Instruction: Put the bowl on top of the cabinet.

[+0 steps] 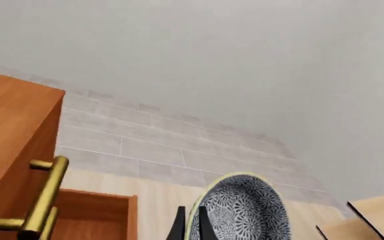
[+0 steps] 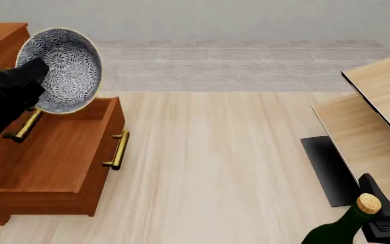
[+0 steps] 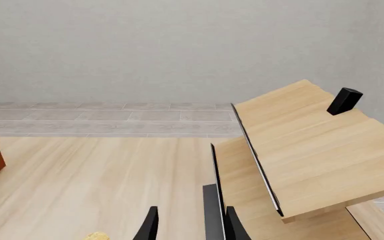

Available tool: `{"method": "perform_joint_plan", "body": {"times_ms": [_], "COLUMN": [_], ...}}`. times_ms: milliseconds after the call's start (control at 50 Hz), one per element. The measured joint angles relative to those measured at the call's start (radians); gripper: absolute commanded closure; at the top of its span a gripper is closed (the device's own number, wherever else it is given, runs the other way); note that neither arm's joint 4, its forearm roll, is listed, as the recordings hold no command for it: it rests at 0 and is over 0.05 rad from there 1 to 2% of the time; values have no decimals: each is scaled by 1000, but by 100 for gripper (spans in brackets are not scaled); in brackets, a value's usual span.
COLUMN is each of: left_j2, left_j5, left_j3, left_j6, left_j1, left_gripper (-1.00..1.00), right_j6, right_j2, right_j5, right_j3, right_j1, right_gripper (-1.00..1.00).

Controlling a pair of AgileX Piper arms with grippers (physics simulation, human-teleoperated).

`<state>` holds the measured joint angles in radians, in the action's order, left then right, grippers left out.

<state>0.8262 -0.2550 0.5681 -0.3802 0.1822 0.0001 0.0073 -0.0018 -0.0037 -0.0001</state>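
The bowl, grey-white speckled inside with a pale rim, hangs tilted on its side in the air, with my left gripper shut on its rim. It is above the open lower drawer of the reddish-brown cabinet, near the cabinet's top edge. In the left wrist view the bowl sits against the dark fingers, with the cabinet and a brass handle beside it. My right gripper is open and holds nothing, low at the front right.
A dark green bottle with a cork stands by the right gripper. Pale light-wood furniture with a black panel fills the right side. A small black block rests on its top. The pulled-out drawer juts toward the middle.
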Motion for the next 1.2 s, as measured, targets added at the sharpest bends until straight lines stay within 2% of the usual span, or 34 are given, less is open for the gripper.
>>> {"method": "perform_joint_plan", "body": {"times_ms": [320,640,920,1200], "left_j2": [-104,-77,8,79], "left_j5": [73,131,196,265], "left_j3": [46,126,246,355], "left_j6": [-147,-254,-287,-303], "left_j1": [-279,-522,-704,-790], "left_gripper": [100,100,100,100], "right_j6": [0,0,0,0], "right_j2": [0,0,0,0], "right_j5": [0,0,0,0], "right_j3": [0,0,0,0], "right_j1": [0,0,0,0], "right_gripper": [-100,-100,-100,-100]}}
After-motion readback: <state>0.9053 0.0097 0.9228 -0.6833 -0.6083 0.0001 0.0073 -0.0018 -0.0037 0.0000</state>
